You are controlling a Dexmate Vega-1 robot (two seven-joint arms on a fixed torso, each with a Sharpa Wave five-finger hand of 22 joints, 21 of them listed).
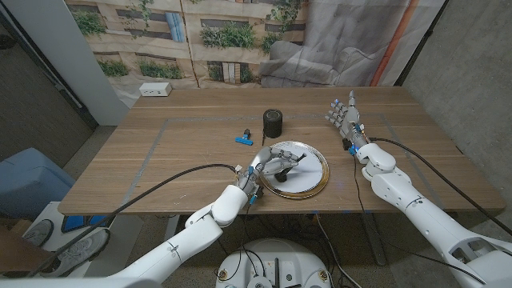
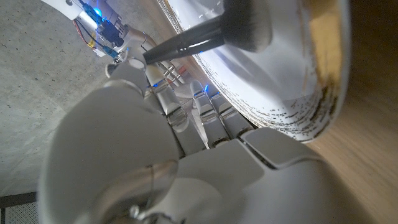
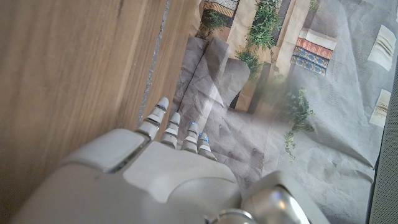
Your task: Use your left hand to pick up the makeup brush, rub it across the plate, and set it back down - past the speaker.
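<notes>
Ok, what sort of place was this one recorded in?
Probably a lab or test room staged as a home, not a real one: a wooden table stands before a printed backdrop of shelves with plants and books, hung beside bare concrete wall, with a white power strip at the table's far edge.

The head camera looks down from above over the whole table (image 1: 160, 168), the left wrist camera sits very close to the plate (image 2: 292, 81) that the head view also shows, and the right wrist camera looks along the table toward the far backdrop (image 3: 298, 93).
</notes>
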